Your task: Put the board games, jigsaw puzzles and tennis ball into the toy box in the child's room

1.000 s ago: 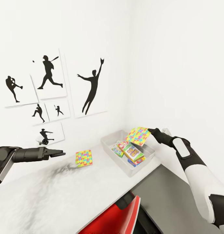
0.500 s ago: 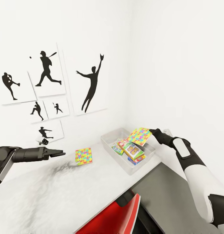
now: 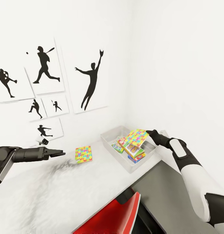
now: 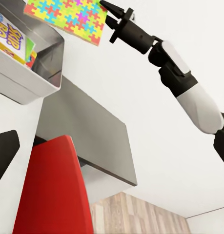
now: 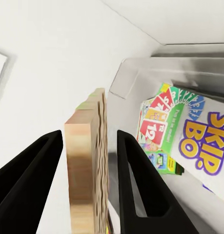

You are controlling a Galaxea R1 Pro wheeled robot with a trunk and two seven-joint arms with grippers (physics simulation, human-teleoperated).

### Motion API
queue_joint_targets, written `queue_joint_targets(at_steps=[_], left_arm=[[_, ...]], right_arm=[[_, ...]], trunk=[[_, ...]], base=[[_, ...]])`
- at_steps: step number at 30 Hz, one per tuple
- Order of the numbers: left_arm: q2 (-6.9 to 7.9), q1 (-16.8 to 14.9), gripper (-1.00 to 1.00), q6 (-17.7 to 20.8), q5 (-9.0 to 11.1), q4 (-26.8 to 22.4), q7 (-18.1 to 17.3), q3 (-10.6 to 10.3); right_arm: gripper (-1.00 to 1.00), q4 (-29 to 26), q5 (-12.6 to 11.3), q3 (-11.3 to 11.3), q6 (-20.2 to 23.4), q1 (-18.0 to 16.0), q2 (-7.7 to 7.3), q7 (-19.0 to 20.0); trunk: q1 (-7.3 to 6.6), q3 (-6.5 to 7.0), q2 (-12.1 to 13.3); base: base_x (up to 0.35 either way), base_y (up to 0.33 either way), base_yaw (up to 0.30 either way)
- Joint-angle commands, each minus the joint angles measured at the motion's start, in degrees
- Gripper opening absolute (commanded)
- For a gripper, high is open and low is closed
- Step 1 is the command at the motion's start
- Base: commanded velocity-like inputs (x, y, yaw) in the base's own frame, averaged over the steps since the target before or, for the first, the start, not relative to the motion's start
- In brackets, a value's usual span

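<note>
Your right gripper [image 3: 150, 133] is pinching a puzzle [image 3: 137, 136] edge-on over the toy box [image 3: 109, 135], right of centre; left gripper [image 3: 59, 152] jaws are wide open.

The scene is evenly and brightly lit by a diffuse light with no visible source; the white walls [image 3: 177, 65] are nearly washed out. A soft, grainy dark shadow is cast on the table [image 3: 59, 195] beneath the left arm [image 3: 27, 154]. No glare is seen. Rendering is sharp in the head view, though straight lines are bent towards its edges. In the right wrist view the puzzle [image 5: 87, 161] edge is rendered blurred and smeared.
</note>
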Motion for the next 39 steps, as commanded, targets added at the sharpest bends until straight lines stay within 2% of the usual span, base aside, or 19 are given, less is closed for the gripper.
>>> queue_joint_targets(at_steps=[1,11,13,15,20,23,28,36,39], left_arm=[[0.05,-0.1,1.00,0.6,0.1,0.0,-0.2,-0.1],[-0.23,-0.1,1.00,0.6,0.2,-0.5,-0.2,-0.3],[-1.34,-0.1,1.00,0.7,0.2,-0.7,-0.2,-0.4],[-3.26,-0.8,1.00,0.9,0.2,-0.7,-0.2,-0.2],[-7.16,-5.5,1.00,1.1,0.1,-0.9,-0.2,-0.2],[-8.17,-7.6,1.00,1.1,0.2,-0.9,-0.2,-0.1],[-8.44,-9.3,1.00,1.1,0.0,-0.8,-0.2,0.1],[-8.08,-9.8,1.00,1.0,0.0,-0.9,-0.2,0.4],[-8.05,-9.8,1.00,0.8,-0.1,-0.9,-0.2,1.2]], right_arm=[[-1.00,0.2,0.1,-0.2,0.3,-0.4,0.15,0.1],[-1.00,3.9,0.1,-0.2,0.2,-3.5,1.03,-0.3],[-1.00,4.0,0.1,-0.2,0.2,-4.2,1.05,-0.3],[-1.00,4.1,0.1,-0.2,0.3,-4.5,1.06,-0.4],[-1.00,4.2,0.0,-0.2,0.2,-4.9,1.06,-0.3],[-1.00,4.2,0.0,-0.2,0.2,-5.3,1.06,-0.3],[-1.00,4.2,0.0,-0.2,0.3,-5.5,1.14,-0.3],[-1.00,4.1,0.0,-0.2,0.5,-5.6,1.07,-0.2],[-1.00,4.1,0.0,-0.2,0.5,-5.6,1.00,-0.2]], trunk=[[0.04,-0.23,-0.1],[0.04,-1.17,-0.1],[0.04,-1.36,-0.1],[0.04,-1.55,-0.1],[0.04,-2.02,-0.1],[0.04,-2.31,-0.1],[0.04,-2.78,-0.1],[0.04,-3.53,-0.1],[0.04,-3.81,-0.1]], base=[[0.000,0.000,0.000],[0.000,0.000,0.000],[0.000,0.000,0.000],[0.000,0.000,0.000],[0.000,0.000,0.000],[0.000,0.000,0.000],[0.000,0.000,0.000],[0.000,0.000,0.000],[0.000,0.000,0.000]])
